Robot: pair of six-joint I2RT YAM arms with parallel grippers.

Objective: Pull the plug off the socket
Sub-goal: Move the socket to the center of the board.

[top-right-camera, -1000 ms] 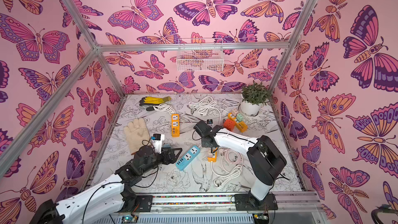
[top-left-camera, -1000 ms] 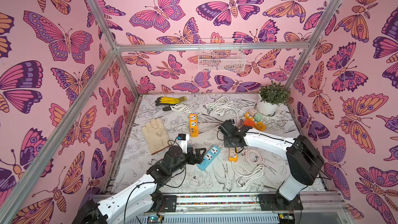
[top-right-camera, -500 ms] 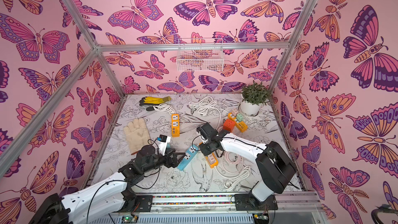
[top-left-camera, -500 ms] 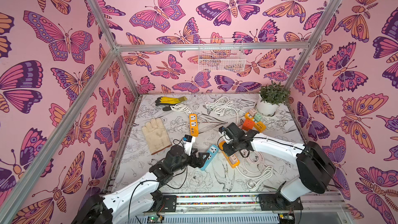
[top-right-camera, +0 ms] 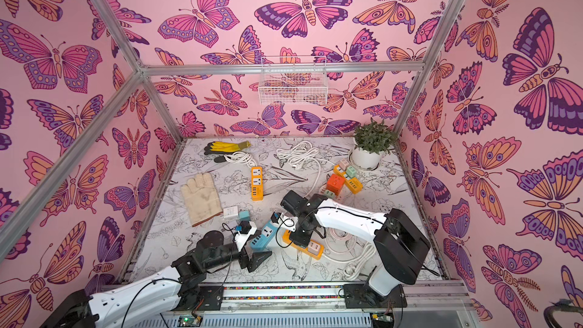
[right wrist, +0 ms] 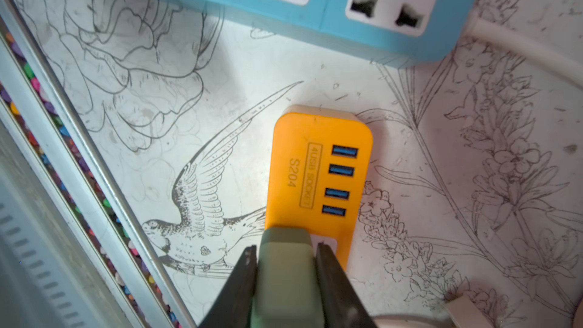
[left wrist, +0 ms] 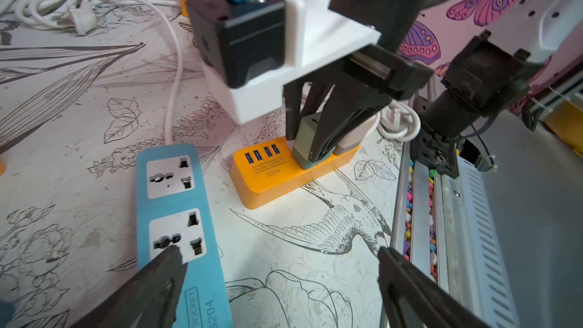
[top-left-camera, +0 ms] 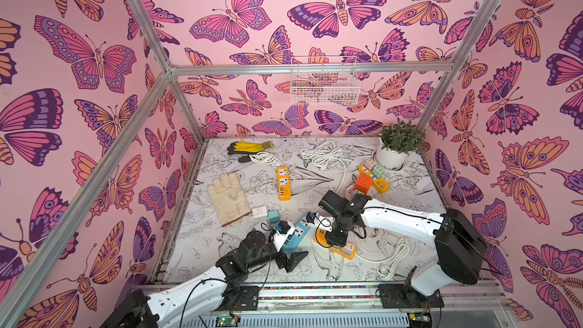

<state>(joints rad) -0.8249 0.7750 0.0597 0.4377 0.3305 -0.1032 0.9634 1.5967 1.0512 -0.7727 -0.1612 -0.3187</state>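
Observation:
An orange socket strip [top-left-camera: 336, 246] [top-right-camera: 304, 246] [left wrist: 268, 181] [right wrist: 315, 165] lies flat near the table's front middle. A grey-green plug [left wrist: 304, 149] [right wrist: 285, 279] stands seated in it, and my right gripper [top-left-camera: 334, 241] [top-right-camera: 301, 239] [left wrist: 307, 140] [right wrist: 286, 249] is shut on that plug from above. A beige plug [left wrist: 353, 140] sits in the strip beside it. My left gripper [top-left-camera: 291, 255] [top-right-camera: 254, 255] [left wrist: 279, 254] stands wide open and holds nothing. One of its fingers is over the near end of a blue socket strip [top-left-camera: 296, 235] [left wrist: 173, 203], and the orange strip lies ahead of its jaws.
White cord loops [top-left-camera: 378, 247] lie right of the orange strip. A cream glove [top-left-camera: 228, 198], another orange strip [top-left-camera: 283, 183], small adapters [top-left-camera: 265, 212] and more strips [top-left-camera: 370, 181] lie further back, with a potted plant [top-left-camera: 397, 146]. The front rail [top-left-camera: 315, 291] is close.
The right gripper has moved toward the front with the plug and orange strip. The left gripper has slid forward along the blue strip, still open.

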